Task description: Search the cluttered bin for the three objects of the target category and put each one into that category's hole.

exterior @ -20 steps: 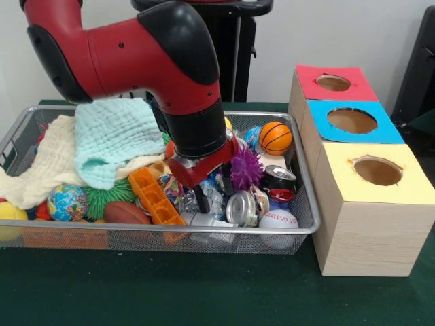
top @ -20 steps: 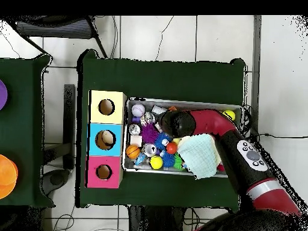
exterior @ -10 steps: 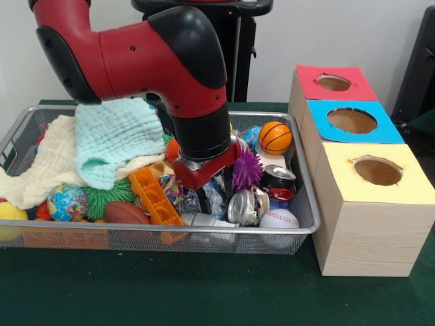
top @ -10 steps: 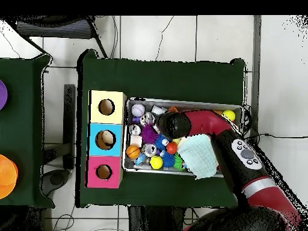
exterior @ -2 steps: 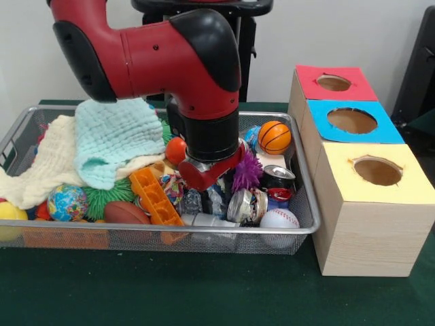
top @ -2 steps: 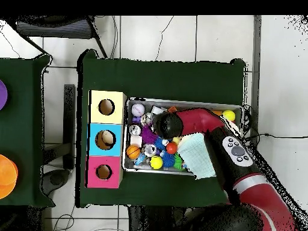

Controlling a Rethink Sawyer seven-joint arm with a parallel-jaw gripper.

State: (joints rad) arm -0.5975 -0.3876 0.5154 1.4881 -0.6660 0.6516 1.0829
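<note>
Robotics lab, I'd say: green-clothed table (top @ -2 steps: pixel 180 75), wire-mesh bin (exterior @ -2 steps: pixel 309 214), colour-topped sorting boxes (exterior @ -2 steps: pixel 370 204), tiled floor (top @ -2 steps: pixel 156 36), probably cables.

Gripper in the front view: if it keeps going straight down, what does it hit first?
Probably the crumpled wrappers right under the gripper, between the orange block and the silver can. Depth is unclear; its tips are hidden in the clutter.

The bin (exterior @ -2 steps: pixel 306 204) sits on the worktop (exterior @ -2 steps: pixel 204 292) beside three boxes (exterior @ -2 steps: pixel 367 204); cloths (exterior @ -2 steps: pixel 109 142) lie atop balls (exterior @ -2 steps: pixel 66 202).
</note>
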